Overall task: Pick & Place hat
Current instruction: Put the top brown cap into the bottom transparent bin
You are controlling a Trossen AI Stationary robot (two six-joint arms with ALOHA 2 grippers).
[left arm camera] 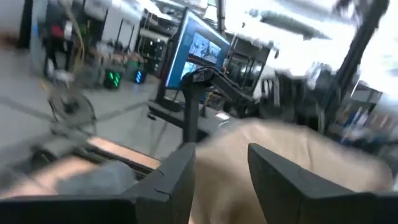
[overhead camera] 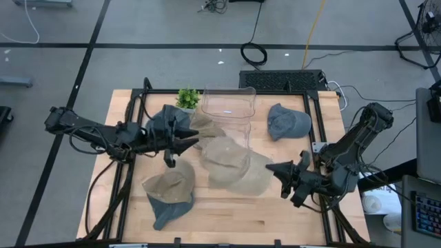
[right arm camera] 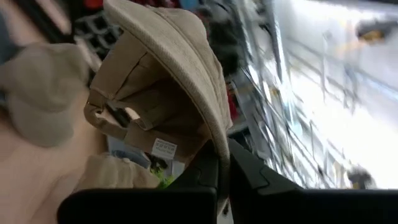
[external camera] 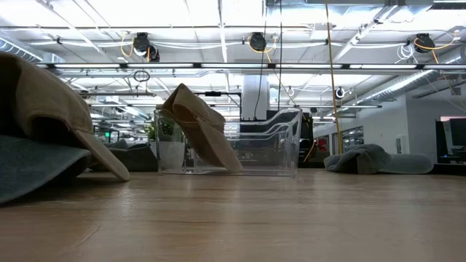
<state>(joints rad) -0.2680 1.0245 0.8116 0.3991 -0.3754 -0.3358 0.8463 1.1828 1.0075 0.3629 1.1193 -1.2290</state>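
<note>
A tan hat (overhead camera: 234, 165) hangs over the middle of the table, with my right gripper (overhead camera: 275, 170) shut on it from the table's right side. In the right wrist view the hat (right arm camera: 168, 68) shows its hollow inside, with a white label and the back strap. My left gripper (overhead camera: 186, 145) reaches in from the table's left. In its wrist view its fingers (left arm camera: 180, 180) stand apart, with tan cloth (left arm camera: 280, 149) just ahead of them. My right gripper pinches the tan hat's brim edge (right arm camera: 214, 140) between its two shut fingers, coming in level from the table's right side. The crown stretches away from the fingers toward the left arm. The low view shows none of this hat on the tabletop. My left gripper: whether its fingers touch the tan cloth ahead of them, I cannot tell.
A clear container (overhead camera: 227, 110) stands at the far middle with another tan hat (external camera: 200, 131) leaning on its wall. A grey hat (overhead camera: 286, 120) lies far right. A tan hat over a grey one (overhead camera: 169, 193) lies near left, and a dark hat (overhead camera: 165, 120) by the left arm.
</note>
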